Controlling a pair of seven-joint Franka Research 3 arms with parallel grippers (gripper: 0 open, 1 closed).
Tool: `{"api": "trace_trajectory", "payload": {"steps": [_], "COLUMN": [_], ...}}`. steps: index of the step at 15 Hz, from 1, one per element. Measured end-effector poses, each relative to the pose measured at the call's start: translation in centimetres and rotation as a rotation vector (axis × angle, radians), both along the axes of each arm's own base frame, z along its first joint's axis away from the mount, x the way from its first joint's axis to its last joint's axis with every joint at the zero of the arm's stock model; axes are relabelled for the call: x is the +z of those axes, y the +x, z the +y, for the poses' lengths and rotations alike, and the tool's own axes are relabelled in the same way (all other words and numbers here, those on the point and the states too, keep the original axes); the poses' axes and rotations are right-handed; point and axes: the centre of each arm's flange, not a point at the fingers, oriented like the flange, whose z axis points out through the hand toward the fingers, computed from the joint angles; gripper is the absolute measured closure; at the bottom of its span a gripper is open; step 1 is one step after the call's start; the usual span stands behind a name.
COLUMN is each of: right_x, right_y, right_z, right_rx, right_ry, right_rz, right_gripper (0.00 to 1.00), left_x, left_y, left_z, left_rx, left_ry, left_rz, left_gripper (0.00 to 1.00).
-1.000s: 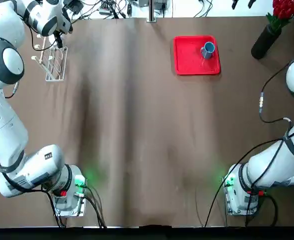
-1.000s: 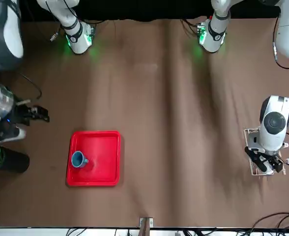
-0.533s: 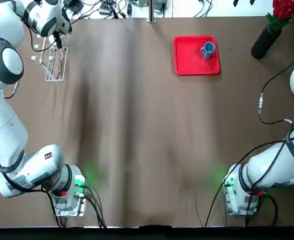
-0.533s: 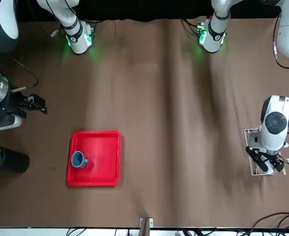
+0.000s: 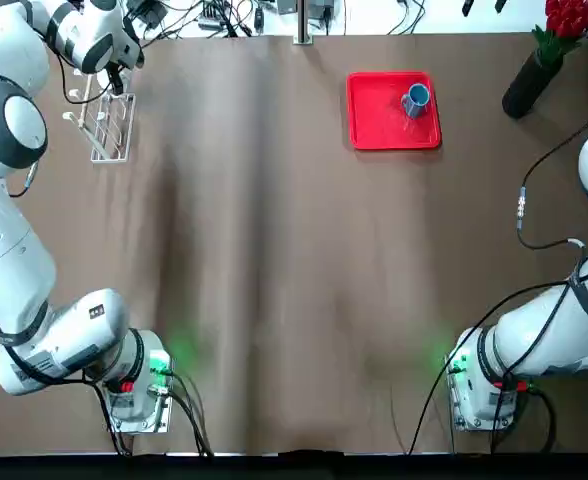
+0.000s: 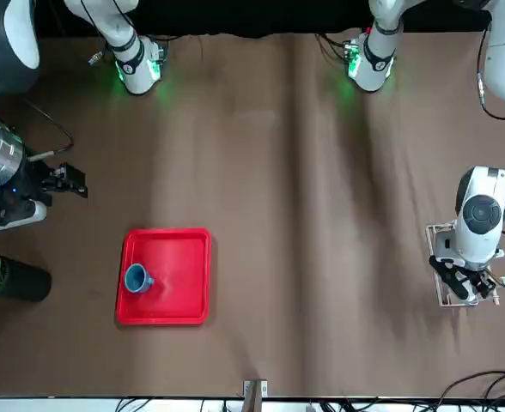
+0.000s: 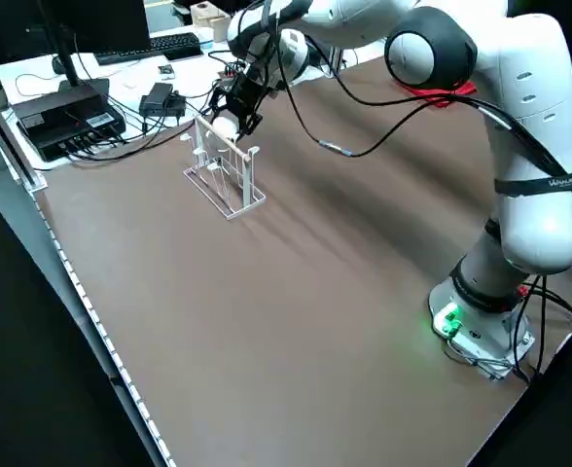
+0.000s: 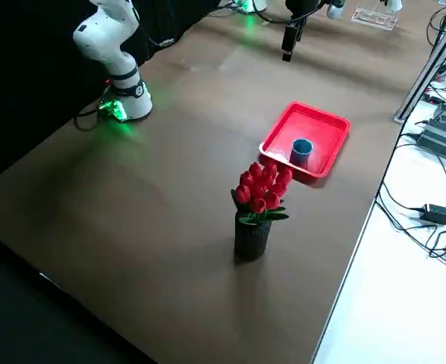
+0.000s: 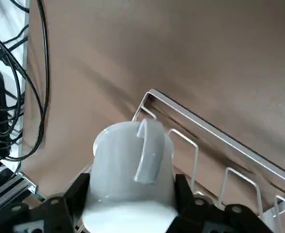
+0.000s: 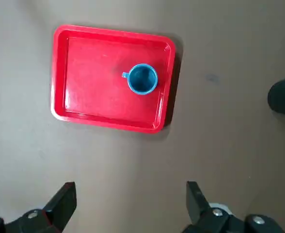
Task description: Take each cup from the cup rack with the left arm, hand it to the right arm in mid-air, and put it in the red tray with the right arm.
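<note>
Brown cloth, softly creased in long folds, covers the whole worktop (image 5: 294,260), with a white bench of cables and black boxes along its far edge at the top of the overhead frame. At upper left there, the cup rack (image 5: 104,125) of thin silvery wire stands on the cloth, and the left hand (image 9: 133,213) sits over it, its black fingers closing around the smooth, glossy white cup (image 9: 133,174), handle facing the camera. Upper right of centre lies the red tray (image 5: 374,125), flat glossy plastic with rounded corners, holding the blue cup (image 5: 416,98) upright near one edge. The right hand (image 10: 130,206) hangs above the cloth just beside the tray, fingers spread apart and empty. A dark vase of red tulips (image 8: 257,201) stands nearby.
</note>
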Motion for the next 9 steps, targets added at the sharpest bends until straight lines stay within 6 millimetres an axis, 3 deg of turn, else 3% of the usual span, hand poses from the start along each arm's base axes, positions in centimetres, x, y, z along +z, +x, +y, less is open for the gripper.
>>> {"api": "trace_trajectory", "payload": {"steps": [9], "right_x": [-0.34], "right_y": [0.05], "right_z": [-0.04], "right_rx": [-0.004], "right_ry": [0.0], "right_rz": [0.002], "right_gripper": [0.0], "left_x": [0.28], "left_y": [0.12], "left_z": [-0.41], "left_rx": [-0.007], "left_ry": [0.0], "left_rz": [-0.006], "left_gripper": [0.25]}}
